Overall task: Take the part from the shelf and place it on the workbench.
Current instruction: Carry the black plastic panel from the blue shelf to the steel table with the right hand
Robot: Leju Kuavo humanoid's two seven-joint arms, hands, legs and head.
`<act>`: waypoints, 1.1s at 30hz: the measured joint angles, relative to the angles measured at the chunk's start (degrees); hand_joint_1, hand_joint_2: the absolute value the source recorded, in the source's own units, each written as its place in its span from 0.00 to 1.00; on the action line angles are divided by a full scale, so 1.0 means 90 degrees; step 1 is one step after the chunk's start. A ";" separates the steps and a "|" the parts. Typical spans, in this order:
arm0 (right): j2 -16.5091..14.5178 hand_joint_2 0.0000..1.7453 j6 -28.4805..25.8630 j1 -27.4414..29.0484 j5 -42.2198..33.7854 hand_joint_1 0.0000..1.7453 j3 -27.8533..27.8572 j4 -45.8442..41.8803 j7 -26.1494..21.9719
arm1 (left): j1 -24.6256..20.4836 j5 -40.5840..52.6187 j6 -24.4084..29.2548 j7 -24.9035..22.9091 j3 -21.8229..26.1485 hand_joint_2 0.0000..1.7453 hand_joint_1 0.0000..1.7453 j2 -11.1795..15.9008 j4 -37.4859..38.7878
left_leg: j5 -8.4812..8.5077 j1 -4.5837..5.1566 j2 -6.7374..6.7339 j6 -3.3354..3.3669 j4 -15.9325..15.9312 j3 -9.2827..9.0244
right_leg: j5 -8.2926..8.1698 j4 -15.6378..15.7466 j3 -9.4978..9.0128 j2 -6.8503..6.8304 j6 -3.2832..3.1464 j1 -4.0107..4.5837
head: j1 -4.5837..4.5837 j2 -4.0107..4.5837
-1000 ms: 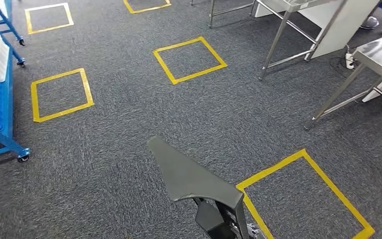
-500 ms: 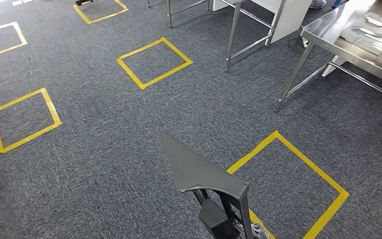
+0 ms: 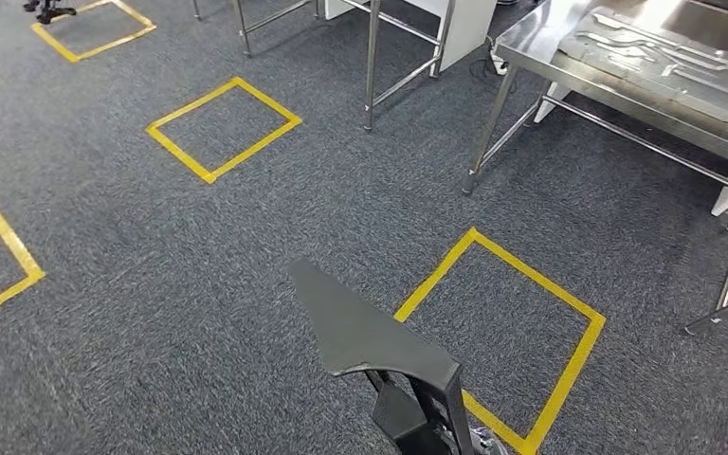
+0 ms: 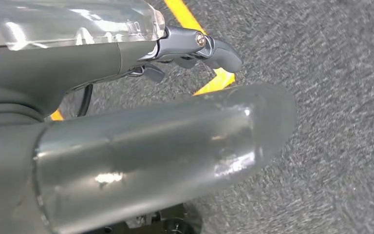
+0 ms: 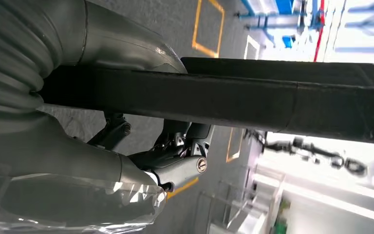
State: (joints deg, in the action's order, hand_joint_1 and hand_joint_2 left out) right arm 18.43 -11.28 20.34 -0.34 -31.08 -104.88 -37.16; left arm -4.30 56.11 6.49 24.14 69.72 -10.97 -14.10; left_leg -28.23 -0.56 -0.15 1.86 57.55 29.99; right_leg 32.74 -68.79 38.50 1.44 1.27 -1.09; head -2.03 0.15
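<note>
A dark grey, flat, triangular part (image 3: 360, 332) juts forward over the carpet low in the head view. My right hand (image 3: 408, 425) holds it from beneath. In the right wrist view the part (image 5: 282, 100) is a thick dark bar clamped between the thumb and the fingers (image 5: 180, 163). The steel workbench (image 3: 550, 52) stands at the far right, ahead of the part, with pressed metal parts (image 3: 664, 62) lying on it. My left hand (image 4: 190, 46) hangs over the floor with nothing in it, its fingers stretched out.
Grey carpet carries yellow tape squares, one (image 3: 502, 332) just right of the part and another (image 3: 223, 128) further off to the left. A second steel table frame (image 3: 374, 57) stands at the back centre. A white cabinet (image 3: 460, 24) sits behind it.
The camera has swung round: the whole floor slid left, the blue shelf left the picture, and the workbench came in at the right. The part stays in my right hand.
</note>
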 joint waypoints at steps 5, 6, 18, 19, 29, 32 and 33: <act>-0.0005 1.00 -0.0007 0.0021 0.0005 1.00 0.0000 0.0018 0.0030 | -0.0007 0.0013 -0.0002 -0.0016 0.0000 0.00 0.00 -0.0004 0.0000 | -0.0073 0.0031 -0.0447 -0.0023 0.0002 -0.0062 | -0.0337 0.0214 -0.0167 -0.0321 -0.0023 -0.0008 | 0.0001 0.0000; -0.0005 1.00 -0.0008 0.0016 0.0008 1.00 0.0000 0.0018 0.0034 | -0.0011 0.0018 -0.0002 -0.0016 0.0000 0.00 0.00 -0.0008 0.0000 | -0.0100 0.0047 -0.0519 -0.0051 0.0007 -0.0091 | -0.0481 0.0630 -0.0397 -0.0485 -0.0060 0.0032 | 0.0001 0.0000; 0.0007 1.00 -0.0029 0.0011 0.0021 1.00 0.0002 0.0020 0.0064 | -0.0004 0.0029 -0.0004 -0.0039 -0.0001 0.00 0.00 -0.0018 0.0000 | -0.0909 0.0038 -0.0039 -0.0348 0.1746 0.0619 | -0.0628 0.1225 -0.0692 0.0098 -0.0303 0.0040 | -0.0001 0.0000; 0.0007 1.00 -0.0029 0.0013 0.0022 1.00 0.0002 0.0021 0.0067 | -0.0001 0.0029 -0.0004 -0.0042 -0.0001 0.00 0.00 -0.0018 0.0000 | -0.0697 0.0033 -0.0017 -0.0342 0.1519 0.0546 | -0.0621 0.1210 -0.0698 0.0198 -0.0295 0.0036 | -0.0001 0.0000; -0.0019 1.00 -0.0042 0.0042 0.0046 1.00 0.0006 0.0018 0.0086 | -0.0030 0.0035 -0.0012 -0.0044 -0.0001 0.00 0.00 -0.0025 0.0000 | -0.0039 -0.0017 0.0106 -0.0023 0.0016 -0.0031 | -0.0317 0.0580 -0.0290 0.0201 -0.0010 0.0012 | 0.0001 0.0000; -0.0037 1.00 -0.0090 0.0032 0.0109 1.00 0.0007 0.0021 0.0129 | -0.0004 0.0038 -0.0015 -0.0036 0.0000 0.00 0.00 -0.0022 0.0000 | -0.0056 0.0014 -0.0133 0.0006 0.0005 -0.0033 | 0.0130 -0.0491 0.0252 -0.0129 0.0032 -0.0012 | 0.0000 0.0000; -0.0041 1.00 -0.0131 0.0037 0.0149 1.00 0.0007 0.0024 0.0147 | -0.0004 0.0038 -0.0019 -0.0033 0.0000 0.00 0.00 -0.0022 0.0000 | -0.0067 0.0023 -0.0197 0.0000 0.0006 -0.0040 | 0.0090 -0.0565 0.0287 -0.0146 0.0033 -0.0020 | 0.0001 0.0000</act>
State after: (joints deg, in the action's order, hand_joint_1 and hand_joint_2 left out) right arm 18.06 -12.46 20.67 1.00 -31.01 -104.66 -35.84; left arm -4.33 56.45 6.32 23.85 69.72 -11.17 -14.10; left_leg -28.83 -0.35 -1.93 1.87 57.61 29.63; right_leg 33.55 -73.88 41.08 0.12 1.56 -1.27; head -2.02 0.15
